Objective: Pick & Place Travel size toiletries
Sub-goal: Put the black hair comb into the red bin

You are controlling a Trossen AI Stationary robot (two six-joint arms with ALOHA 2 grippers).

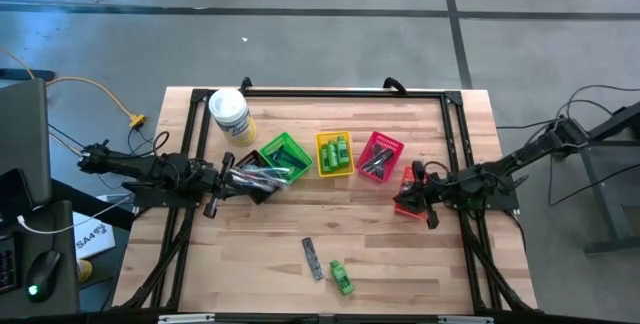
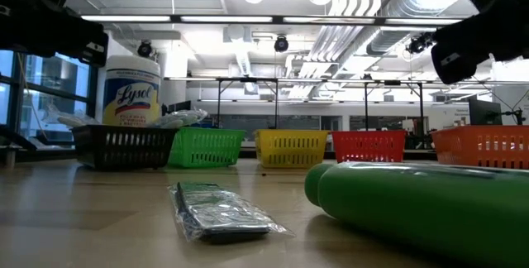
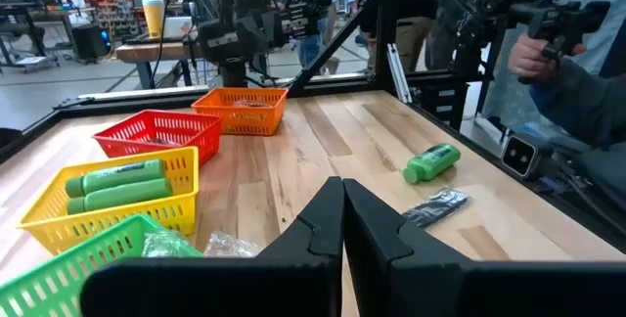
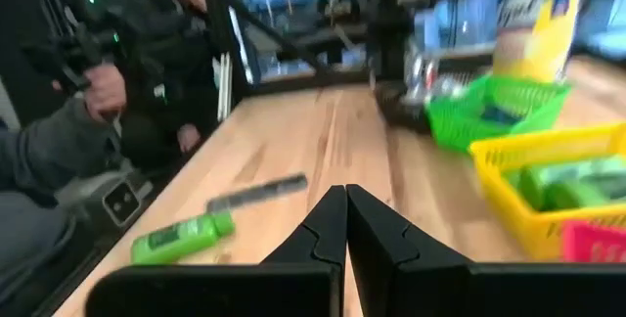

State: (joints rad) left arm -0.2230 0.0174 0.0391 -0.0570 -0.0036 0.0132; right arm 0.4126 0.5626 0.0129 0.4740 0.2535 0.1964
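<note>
You see five baskets [image 1: 335, 154] in a row across the surface [image 1: 260, 254]; nearer you, a bottle [image 1: 342, 277] lies just right of a wrapped comb [image 1: 313, 258].

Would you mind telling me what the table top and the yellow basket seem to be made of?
Table top: looks like pale wood with a smooth finish; its plank seams and grain show.
Yellow basket: probably moulded plastic, slightly glossy, with slotted lattice walls.

Lysol tub [image 1: 230, 114], coloured baskets [image 1: 334, 153], wooden table [image 1: 400, 254]
</note>
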